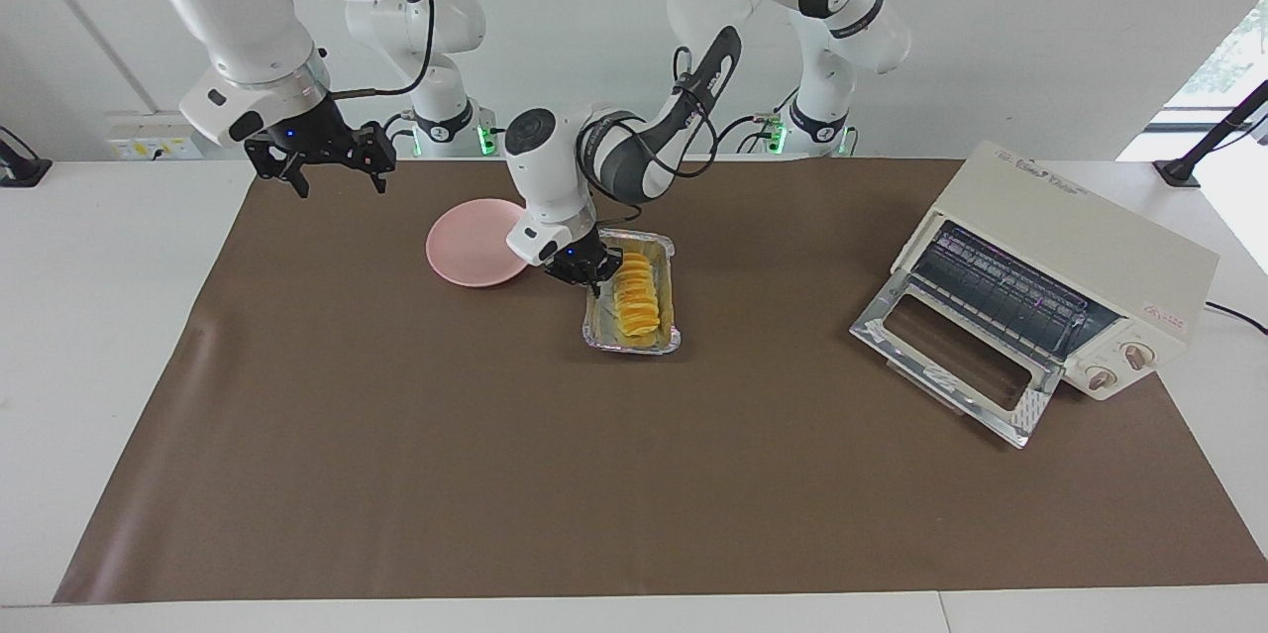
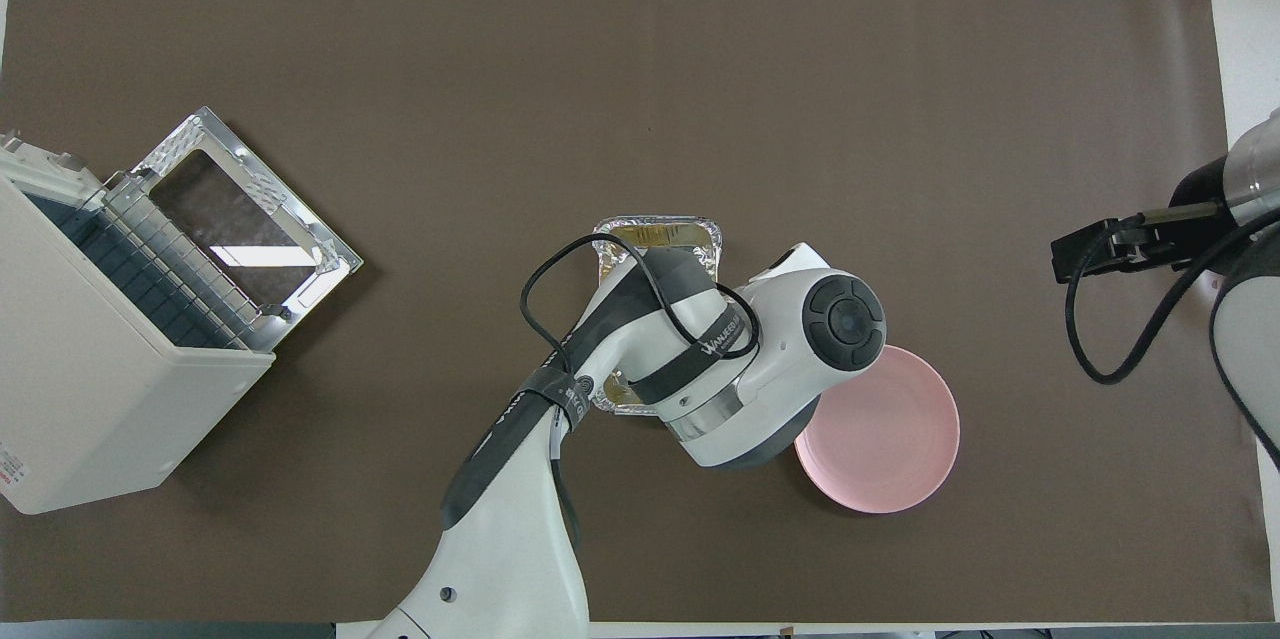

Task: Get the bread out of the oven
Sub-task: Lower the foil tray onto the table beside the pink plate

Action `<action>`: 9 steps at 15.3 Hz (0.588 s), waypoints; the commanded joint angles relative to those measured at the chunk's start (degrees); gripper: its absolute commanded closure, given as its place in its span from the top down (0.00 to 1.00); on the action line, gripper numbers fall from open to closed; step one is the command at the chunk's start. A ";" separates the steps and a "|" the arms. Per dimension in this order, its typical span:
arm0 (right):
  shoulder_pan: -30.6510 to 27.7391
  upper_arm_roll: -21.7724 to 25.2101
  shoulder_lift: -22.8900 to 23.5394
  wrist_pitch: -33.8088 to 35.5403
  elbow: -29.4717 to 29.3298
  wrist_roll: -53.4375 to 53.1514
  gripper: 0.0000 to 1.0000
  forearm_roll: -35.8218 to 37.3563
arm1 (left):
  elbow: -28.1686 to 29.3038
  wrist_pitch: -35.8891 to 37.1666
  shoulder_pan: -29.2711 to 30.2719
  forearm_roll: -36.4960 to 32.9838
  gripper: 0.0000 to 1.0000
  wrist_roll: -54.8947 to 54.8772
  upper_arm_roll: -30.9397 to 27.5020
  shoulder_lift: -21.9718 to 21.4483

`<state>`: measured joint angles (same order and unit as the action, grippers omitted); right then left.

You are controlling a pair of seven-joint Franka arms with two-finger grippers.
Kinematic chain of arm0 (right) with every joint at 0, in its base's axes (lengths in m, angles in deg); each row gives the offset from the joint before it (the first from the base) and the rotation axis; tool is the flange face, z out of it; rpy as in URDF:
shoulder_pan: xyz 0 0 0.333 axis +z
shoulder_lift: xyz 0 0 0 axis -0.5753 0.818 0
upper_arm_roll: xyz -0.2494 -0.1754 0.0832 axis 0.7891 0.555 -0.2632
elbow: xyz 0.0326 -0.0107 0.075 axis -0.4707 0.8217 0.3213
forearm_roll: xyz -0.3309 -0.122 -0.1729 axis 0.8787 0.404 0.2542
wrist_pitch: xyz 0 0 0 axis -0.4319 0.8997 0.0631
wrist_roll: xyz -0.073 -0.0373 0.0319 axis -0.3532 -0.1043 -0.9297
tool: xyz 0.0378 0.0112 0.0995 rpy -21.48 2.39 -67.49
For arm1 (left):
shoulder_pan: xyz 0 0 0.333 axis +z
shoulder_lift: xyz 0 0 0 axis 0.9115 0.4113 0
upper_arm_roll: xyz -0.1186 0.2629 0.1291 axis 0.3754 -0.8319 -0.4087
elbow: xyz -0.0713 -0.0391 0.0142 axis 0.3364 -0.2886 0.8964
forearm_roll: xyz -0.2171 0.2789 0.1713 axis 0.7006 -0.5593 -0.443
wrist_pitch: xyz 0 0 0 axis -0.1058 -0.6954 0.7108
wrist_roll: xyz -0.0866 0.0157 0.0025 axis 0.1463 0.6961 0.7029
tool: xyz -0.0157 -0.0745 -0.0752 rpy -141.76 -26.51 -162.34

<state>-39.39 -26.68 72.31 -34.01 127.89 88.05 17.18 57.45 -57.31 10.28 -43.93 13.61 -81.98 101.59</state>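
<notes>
The bread (image 1: pixel 636 301), a ridged golden-yellow loaf, lies in a crinkled foil tray (image 1: pixel 597 338) at the middle of the brown mat. The oven (image 1: pixel 1065 237) stands at the left arm's end of the table with its glass door (image 1: pixel 951 361) dropped open and its wire rack bare. My left gripper (image 1: pixel 591 278) is low at the tray's long side toward the right arm, beside the bread. Whether it holds anything is unclear. My right gripper (image 1: pixel 337 179) hangs open and empty, raised over the mat's edge. In the overhead view the left arm covers most of the tray (image 2: pixel 660 222).
A pink plate (image 1: pixel 468 244) lies beside the tray, toward the right arm's end, and also shows in the overhead view (image 2: pixel 890 444). The oven (image 2: pixel 90 359) and its open door (image 2: pixel 240 209) take up the mat's corner at the left arm's end.
</notes>
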 commanded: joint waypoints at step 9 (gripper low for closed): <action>-1.09 -0.77 -1.17 -0.49 1.38 1.49 1.00 0.77 | -2.92 0.78 2.77 8.30 1.00 0.33 -2.11 -0.56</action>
<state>-39.39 -26.68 72.31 -34.00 127.89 88.05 17.18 56.44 -57.97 10.64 -39.88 14.19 -83.07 101.61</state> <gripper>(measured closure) 0.000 0.414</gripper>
